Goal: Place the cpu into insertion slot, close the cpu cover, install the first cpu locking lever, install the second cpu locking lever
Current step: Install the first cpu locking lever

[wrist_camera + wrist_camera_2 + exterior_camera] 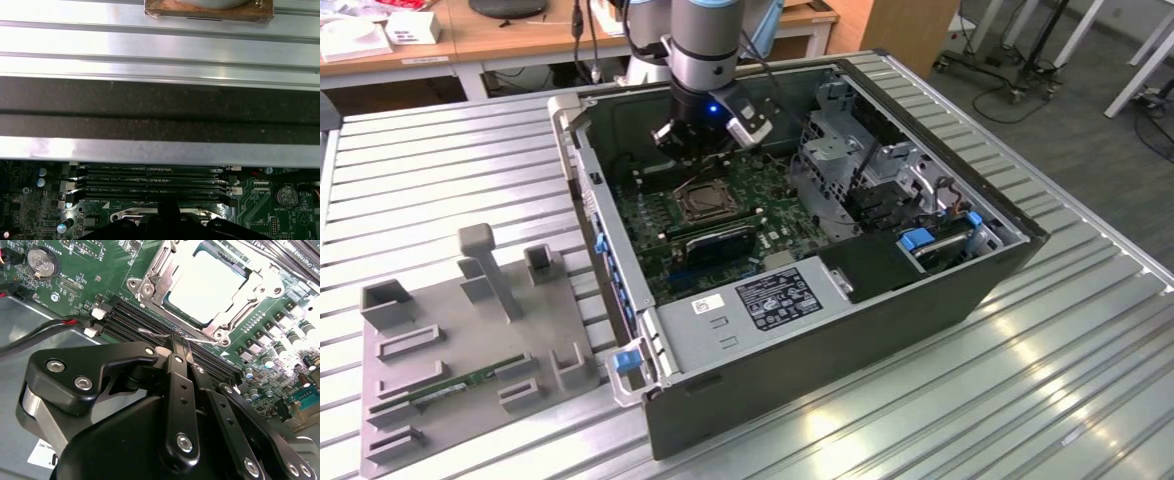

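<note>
The open computer case [761, 400] lies on the table [1067, 400], its motherboard [774, 185] facing up. Mid-board, beside the memory slots [130, 322], the insertion slot [703, 203] already holds the cpu [207, 285], with the cpu cover [150, 280] apparently lowered over it. The gripper [177, 347] has its jaws drawn together, tips at a thin wire locking lever [150, 332] along the slot's edge. Whether either lever is latched, I cannot tell.

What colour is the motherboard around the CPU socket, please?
The motherboard is green, and this shows best in the second wrist view.
</note>
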Robot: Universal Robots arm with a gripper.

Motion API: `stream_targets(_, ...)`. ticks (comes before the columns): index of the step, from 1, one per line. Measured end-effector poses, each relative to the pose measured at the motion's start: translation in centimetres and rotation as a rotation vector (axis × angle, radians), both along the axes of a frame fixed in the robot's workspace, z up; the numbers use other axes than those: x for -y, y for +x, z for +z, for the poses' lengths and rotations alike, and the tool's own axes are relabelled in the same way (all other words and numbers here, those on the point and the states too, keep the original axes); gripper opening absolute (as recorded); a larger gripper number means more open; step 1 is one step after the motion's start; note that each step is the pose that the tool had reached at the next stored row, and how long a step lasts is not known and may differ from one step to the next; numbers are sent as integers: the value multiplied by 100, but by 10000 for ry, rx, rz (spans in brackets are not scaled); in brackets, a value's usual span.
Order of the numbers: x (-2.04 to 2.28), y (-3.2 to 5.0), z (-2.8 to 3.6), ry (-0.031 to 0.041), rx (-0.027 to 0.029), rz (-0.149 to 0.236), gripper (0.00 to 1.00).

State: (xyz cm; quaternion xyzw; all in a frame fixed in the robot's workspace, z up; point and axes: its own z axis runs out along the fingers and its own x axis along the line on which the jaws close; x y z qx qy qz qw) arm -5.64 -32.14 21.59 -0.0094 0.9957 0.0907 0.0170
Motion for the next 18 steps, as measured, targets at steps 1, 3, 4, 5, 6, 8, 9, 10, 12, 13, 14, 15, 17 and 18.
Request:
stream_targets(1, 0, 3, -1, 0, 0, 0, 11)
stream_targets(3, 0, 10, -2, 0, 0, 0, 11)
stream_targets(4, 0, 10, -2, -1, 0, -1, 11)
stream_targets(5, 0, 10, -2, -1, 0, -2, 11)
stream_targets(6, 0, 10, -3, -1, 0, -2, 11)
stream_targets(8, 0, 11, -3, 0, 1, 0, 11)
stream_targets(9, 0, 11, -3, 0, 0, 0, 11)
stream_targets(10, 0, 11, -3, -1, 0, -1, 11)
stream_targets(12, 0, 11, -8, 1, 1, 0, 11)
stream_targets(13, 0, 11, -11, 2, 2, 0, 11)
stream_targets(14, 0, 11, -14, 1, 1, 0, 11)
stream_targets(15, 0, 11, -18, 0, 0, -1, 11)
stream_targets(17, 0, 13, -28, 1, 1, 0, 11)
stream_targets(18, 0, 14, -33, -2, 0, 0, 11)
